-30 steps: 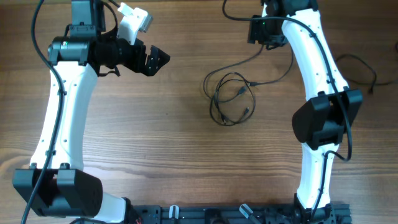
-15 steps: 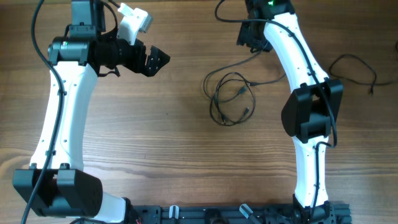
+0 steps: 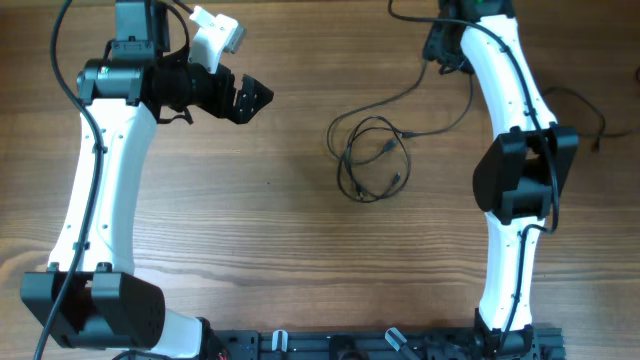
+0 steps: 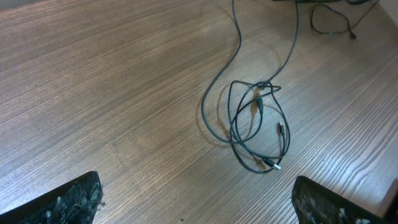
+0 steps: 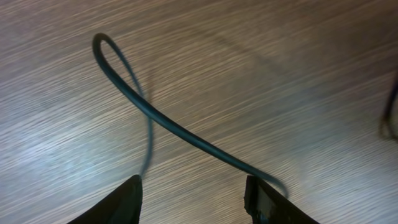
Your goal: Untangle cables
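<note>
1. Progress: I judge the task to be at an early stage. The cables lie in one loose knot of overlapping loops near the middle of the worktop, somewhat toward its far right corner. Several small plug ends sit inside the loops
2. Partly drawn out: two strands leave the knot and run toward the far edge, up to the right gripper. The loops they come from are not yet pulled open
3. Possibly done: a lone cord lies by the right edge, well apart from the knot. It may be one cable already freed; the pictures do not settle whether it belongs to the task
4. Right gripper: it is near the far edge, with its fingers partway apart. One strand arcs above the wood across the gap, throwing a shadow, and meets the finger on the right of the wrist view. It is not pinched between the two fingers. Whether it is hooked on that finger cannot be told
5. Left gripper: its jaws are spread wide and it holds nothing. It is on the left side near the far edge, well apart from the knot and pointed toward it
6. Outstanding: in my judgement the crossed loops must be parted and each cable laid out separately
7. Containers: none in view, no tray, box or bin in any picture; all cables rest on bare wood
</note>
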